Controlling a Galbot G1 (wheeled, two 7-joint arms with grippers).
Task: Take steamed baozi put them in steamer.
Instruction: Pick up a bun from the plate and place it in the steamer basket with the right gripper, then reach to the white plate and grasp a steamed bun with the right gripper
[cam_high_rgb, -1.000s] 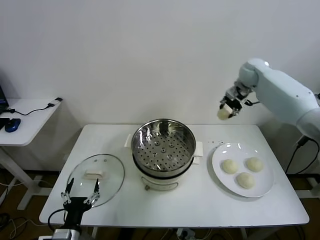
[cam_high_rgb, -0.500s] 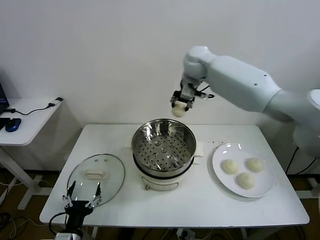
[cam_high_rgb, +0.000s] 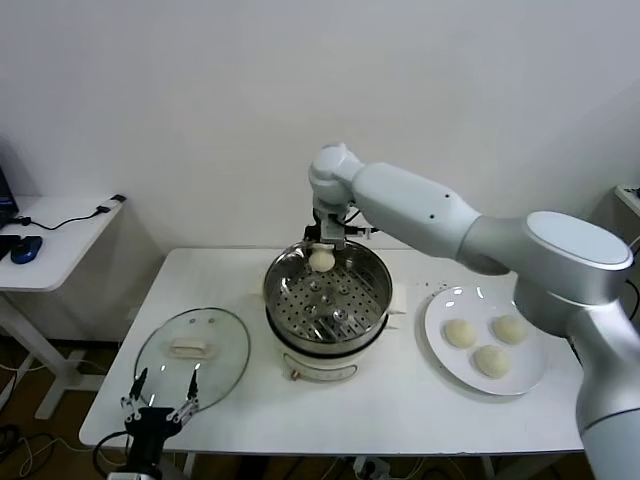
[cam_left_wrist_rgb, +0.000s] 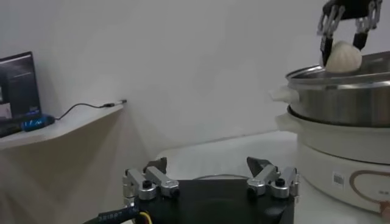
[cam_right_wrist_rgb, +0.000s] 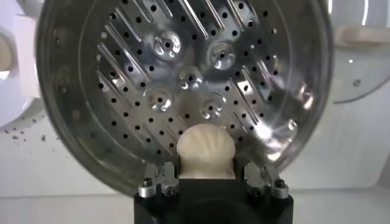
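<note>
over the steamer (cam_high_rgb: 328, 295), right end effector (cam_high_rgb: 322, 258) clamps a baozi (cam_high_rgb: 321, 260), dome pointing down; left end effector (cam_high_rgb: 160, 398) gapes empty.

White table (cam_high_rgb: 400, 420) with steamer (cam_high_rgb: 327, 300), glass lid (cam_high_rgb: 192, 347), plate (cam_high_rgb: 486, 340) of perhaps three baozi (cam_high_rgb: 460, 333).

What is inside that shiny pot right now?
The steamer holds only its bare perforated tray. The right gripper holds one baozi just above the far rim. Below the tray is hidden.
</note>
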